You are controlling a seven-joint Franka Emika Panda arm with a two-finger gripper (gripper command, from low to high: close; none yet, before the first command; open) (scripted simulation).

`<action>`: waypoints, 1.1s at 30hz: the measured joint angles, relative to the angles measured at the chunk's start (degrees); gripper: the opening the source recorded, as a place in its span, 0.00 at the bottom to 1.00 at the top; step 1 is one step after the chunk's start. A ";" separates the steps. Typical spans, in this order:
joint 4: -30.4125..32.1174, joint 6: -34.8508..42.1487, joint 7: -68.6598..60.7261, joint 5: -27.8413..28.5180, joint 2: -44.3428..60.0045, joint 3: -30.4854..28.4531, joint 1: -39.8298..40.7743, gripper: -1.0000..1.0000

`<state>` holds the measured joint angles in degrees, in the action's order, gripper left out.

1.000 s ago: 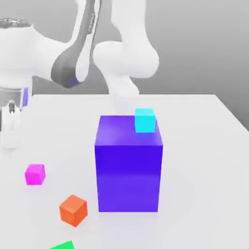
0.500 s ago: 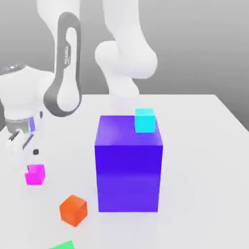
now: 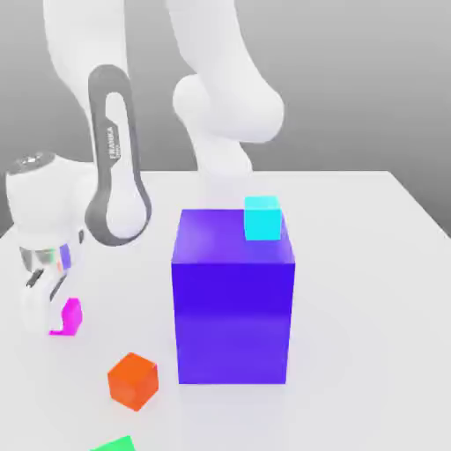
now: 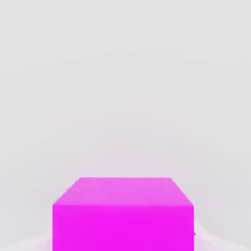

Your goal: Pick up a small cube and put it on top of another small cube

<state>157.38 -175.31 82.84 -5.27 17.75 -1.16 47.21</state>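
Note:
A small magenta-pink cube (image 3: 70,314) rests on the white table (image 3: 361,264) at the exterior view's left. My gripper (image 3: 50,321) has come down over it, and one white finger (image 3: 37,308) covers the cube's left part. The jaws are shut on this cube. In the hand view the pink cube (image 4: 122,215) is very close, its top and one side face showing, still on the table surface. An orange small cube (image 3: 133,380) lies nearer the front, apart from the gripper. A cyan small cube (image 3: 262,218) sits on top of the big block.
A big blue-violet block (image 3: 233,299) stands in the middle of the table, to the right of the gripper. A green object (image 3: 113,445) pokes in at the front edge. The arm's white links rise behind the block.
The arm swung in from the far left and lowered the hand onto the pink cube. The jaws went from open to shut around it. The other cubes stayed put.

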 joint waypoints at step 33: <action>-27.63 29.83 27.27 8.84 -1.99 10.12 -21.17 0.00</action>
<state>129.76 -145.48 110.11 3.57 15.76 8.96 26.04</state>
